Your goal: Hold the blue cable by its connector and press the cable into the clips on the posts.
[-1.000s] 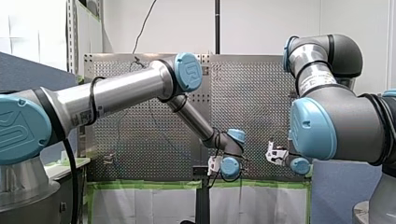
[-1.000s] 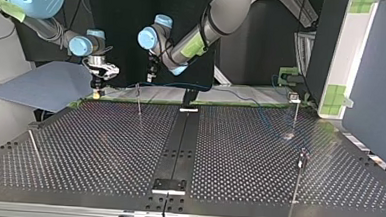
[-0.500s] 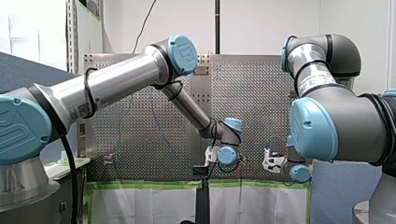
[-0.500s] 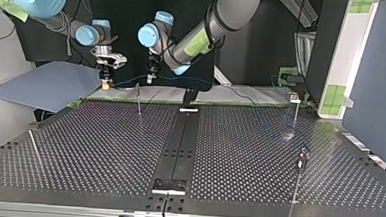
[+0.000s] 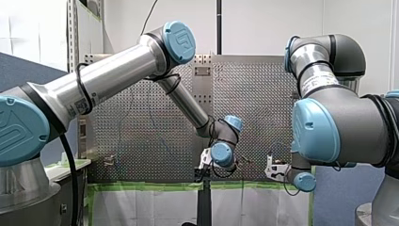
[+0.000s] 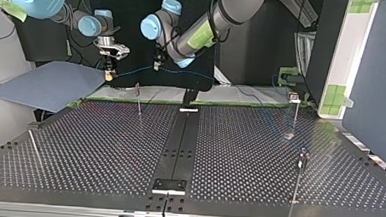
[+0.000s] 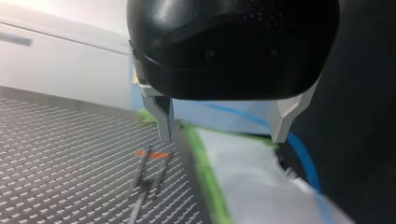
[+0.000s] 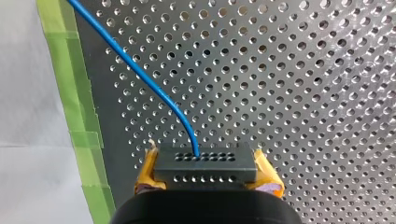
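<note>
Table (image 6: 258,157): a flat, dark metal plate, peppered with even rows of small round holes, is lying under everything. A smooth black rail (image 6: 179,143) is running down its middle.

Near post (image 6: 298,176): a thin, straight metal rod is standing on the table's near part, carrying a small dark clip on top.

Far post (image 6: 139,101): another slim rod is standing just inside the table's far edge.

Capped post (image 6: 295,114): a third rod, topped with a pale clip, is standing at the same far edge, well apart from the far post.

Green tape (image 8: 70,93): matte, slightly crinkled strips are lining the table's far edge.

Blue cable (image 8: 140,73): a thin, round, glossy strand is hanging in the air above the table's far edge. From there it is sagging down over the table towards the near post. Whether it is sitting in any clip is too small to tell.

Connector (image 8: 205,161): a black rectangular block with rows of tiny holes is hanging above the table's far edge, with the cable rising out of it.

My right gripper (image 8: 205,170): its yellow pads (image 8: 147,170) are pinching the connector from both sides.

My left gripper (image 7: 224,133): it has a glossy, rounded black housing, and its flat grey metal fingers (image 7: 164,116) are standing spread. The cable is passing loosely behind one of them, above the table's far edge.
</note>
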